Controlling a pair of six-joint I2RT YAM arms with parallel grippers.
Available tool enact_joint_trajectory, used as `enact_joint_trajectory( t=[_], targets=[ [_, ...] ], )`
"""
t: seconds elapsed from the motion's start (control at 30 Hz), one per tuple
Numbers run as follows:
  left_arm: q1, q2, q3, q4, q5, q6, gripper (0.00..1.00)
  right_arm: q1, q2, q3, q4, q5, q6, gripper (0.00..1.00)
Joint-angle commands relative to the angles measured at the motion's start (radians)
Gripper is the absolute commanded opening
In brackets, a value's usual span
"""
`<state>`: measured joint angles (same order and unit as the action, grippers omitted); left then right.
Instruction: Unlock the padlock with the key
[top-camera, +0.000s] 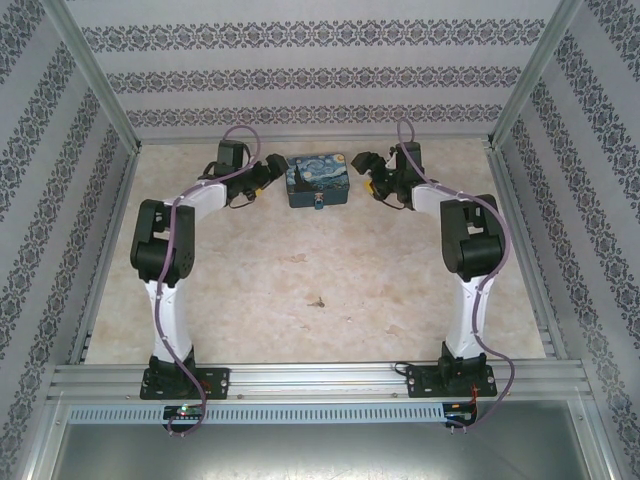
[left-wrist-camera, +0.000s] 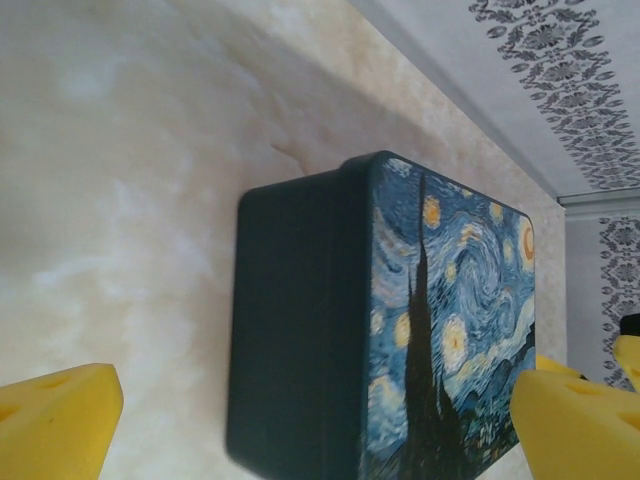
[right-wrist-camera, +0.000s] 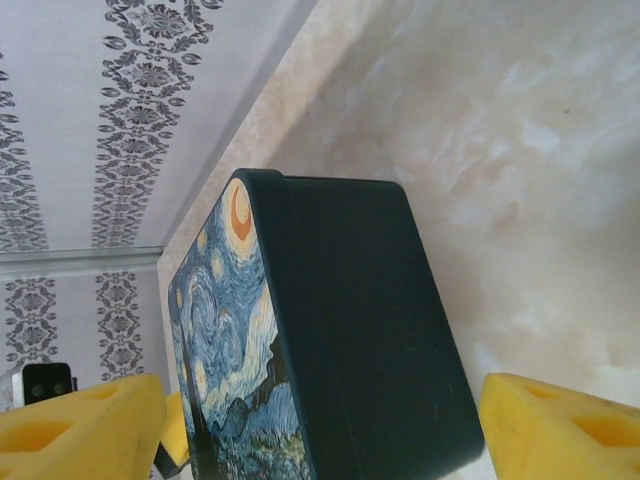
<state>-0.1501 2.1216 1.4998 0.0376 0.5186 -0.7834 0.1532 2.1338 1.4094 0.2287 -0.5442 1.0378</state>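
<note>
**Grippers flank the box; padlock on its near side**

The box (top-camera: 318, 178) sits at the far middle of the table (top-camera: 250, 330), its long axis running left to right. The padlock (top-camera: 318, 204) hangs at the middle of the box's near side, facing the arm bases. The left gripper (top-camera: 271, 167) and right gripper (top-camera: 360, 164) stand just beside the box's short ends, jaws apart and empty, about equally near. From either, the padlock lies inward and round a box corner. A speck (top-camera: 318, 299) mid-table is too small to identify.

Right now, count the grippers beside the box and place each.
2. The left gripper is beside the left end of the box, the right gripper beside its right end. None looks hidden.
</note>
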Motion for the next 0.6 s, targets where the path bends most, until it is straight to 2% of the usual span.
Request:
enact_joint_trajectory(
  t=[0.0,0.27,0.4,0.57],
  targets=[
    [-0.020,0.048,0.059,0.059,0.018,-0.058,1.00,0.015,0.036,0.060,0.024,-0.003,0.034,0.81],
    [-0.052,0.119,0.146,0.076,0.018,-0.091,1.00,0.045,0.095,0.147,0.011,-0.019,0.049,0.77],
    [-0.068,0.138,0.179,0.070,0.019,-0.096,1.00,0.060,0.105,0.160,0.007,-0.025,0.048,0.71],
    [-0.090,0.138,0.189,0.061,0.025,-0.088,1.00,0.071,0.098,0.146,0.011,-0.033,0.045,0.60]
  ],
)
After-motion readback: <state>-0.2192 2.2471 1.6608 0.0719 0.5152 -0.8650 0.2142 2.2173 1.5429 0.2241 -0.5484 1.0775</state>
